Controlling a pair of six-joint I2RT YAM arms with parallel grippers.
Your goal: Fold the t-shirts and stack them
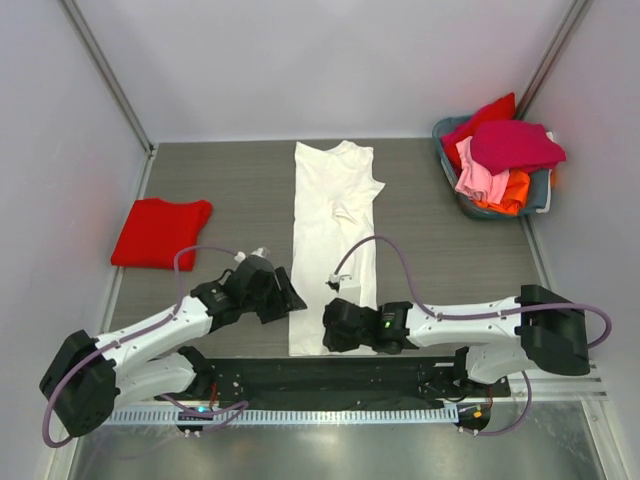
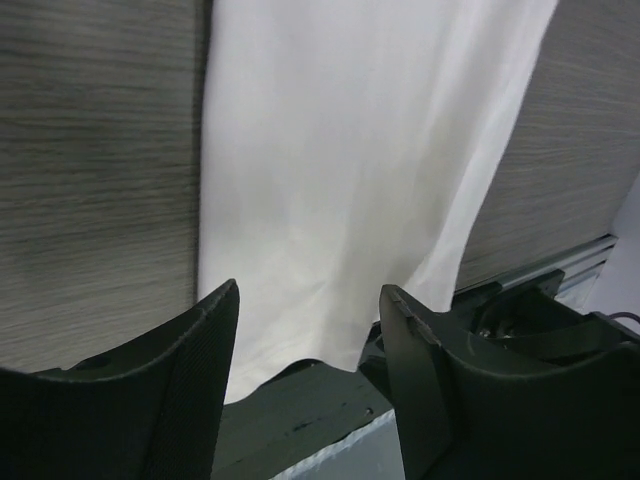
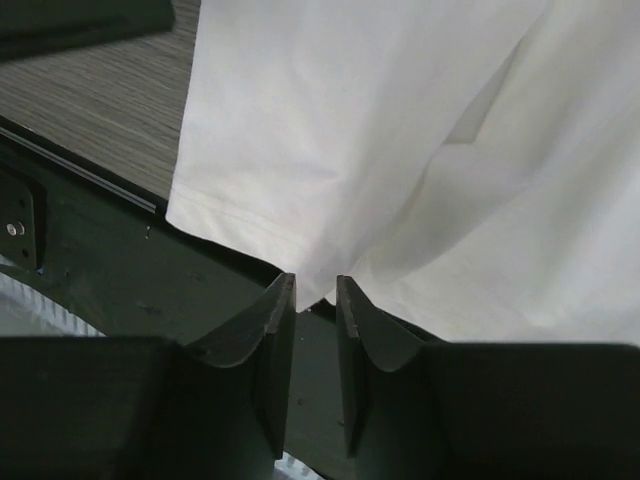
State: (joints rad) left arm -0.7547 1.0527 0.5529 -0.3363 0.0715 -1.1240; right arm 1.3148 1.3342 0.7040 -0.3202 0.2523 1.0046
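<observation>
A white t-shirt (image 1: 335,200) lies folded into a long strip down the middle of the table; no print shows. My right gripper (image 1: 328,325) is at its near hem, and in the right wrist view the gripper (image 3: 316,285) is nearly shut, pinching a bunched point of the white cloth (image 3: 380,120). My left gripper (image 1: 290,298) is open and empty at the strip's near left edge, with the cloth (image 2: 350,150) lying beyond the gripper (image 2: 310,295) in the left wrist view. A folded red t-shirt (image 1: 160,232) lies at the left.
A grey-blue basket (image 1: 447,152) at the back right holds magenta (image 1: 515,145), pink (image 1: 480,175), orange (image 1: 510,195) and red (image 1: 480,118) shirts. The black base rail (image 1: 330,372) runs along the near edge under the hem. Walls close in the table on three sides.
</observation>
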